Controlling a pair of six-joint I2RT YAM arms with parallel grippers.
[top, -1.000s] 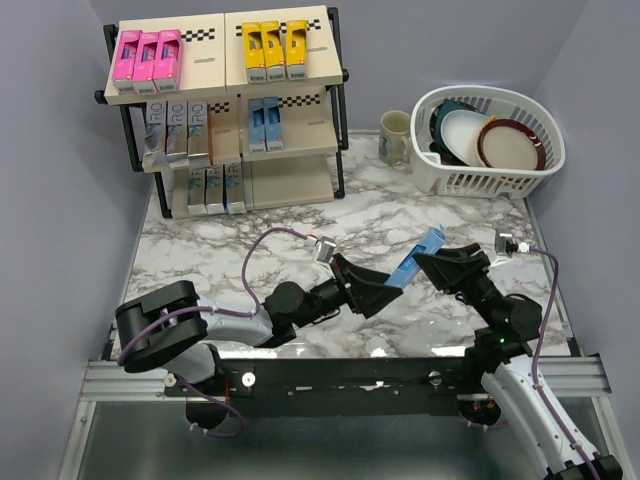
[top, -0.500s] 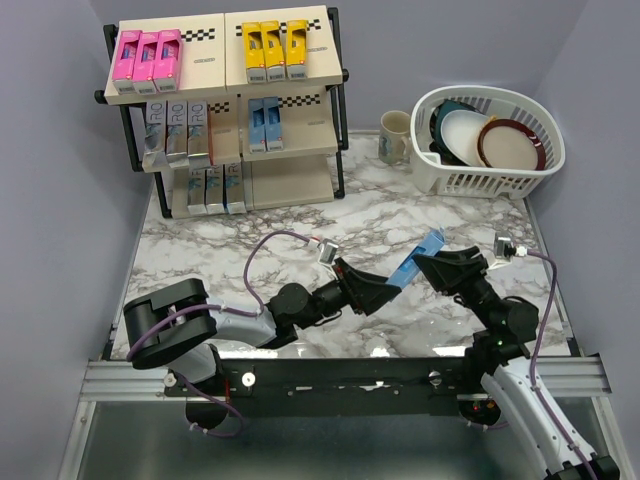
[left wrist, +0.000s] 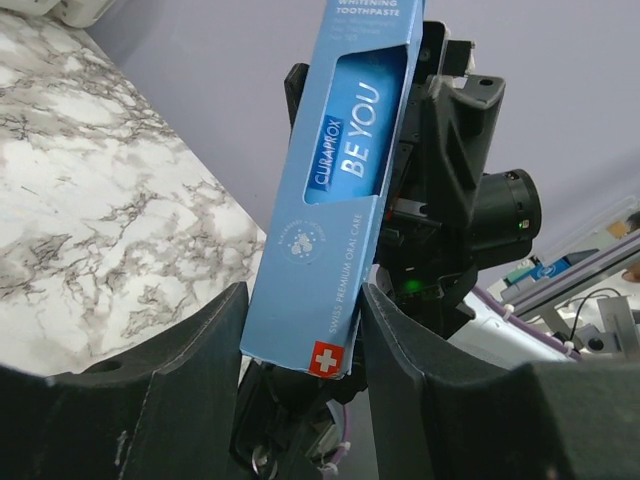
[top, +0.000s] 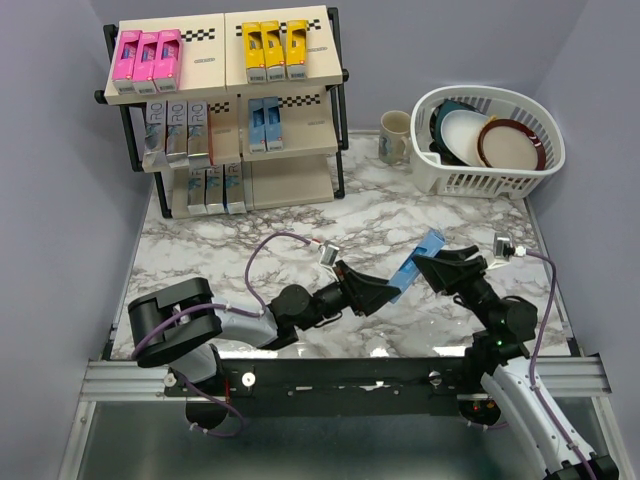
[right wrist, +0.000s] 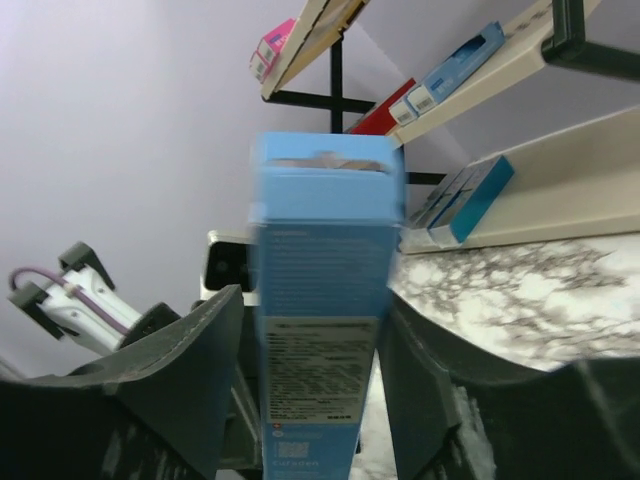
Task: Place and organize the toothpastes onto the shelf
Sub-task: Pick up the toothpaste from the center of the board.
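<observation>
A light blue toothpaste carton [top: 410, 263] hangs tilted above the marble, between my two grippers. My left gripper [top: 388, 288] is shut on its lower end; in the left wrist view both fingers [left wrist: 200, 350] press the carton [left wrist: 345, 170]. My right gripper [top: 428, 262] stands open around the upper end, and the right wrist view shows a gap between its jaws and the carton [right wrist: 322, 290]. The shelf [top: 290, 180] at the back left holds pink [top: 147, 55], yellow [top: 273, 48], silver and red [top: 178, 130], light blue [top: 263, 122] and teal [top: 215, 187] toothpastes.
A white dish basket [top: 490, 175] with plates and bowls stands at the back right, a mug [top: 395, 135] beside it. Marble tabletop [top: 250, 240] lies between the shelf and the arms. The table's near edge is a metal rail [top: 330, 375].
My left jaws have closed onto the carton's lower end. My right jaws, shut on the carton before, have opened off it. The carton has stayed almost in place.
</observation>
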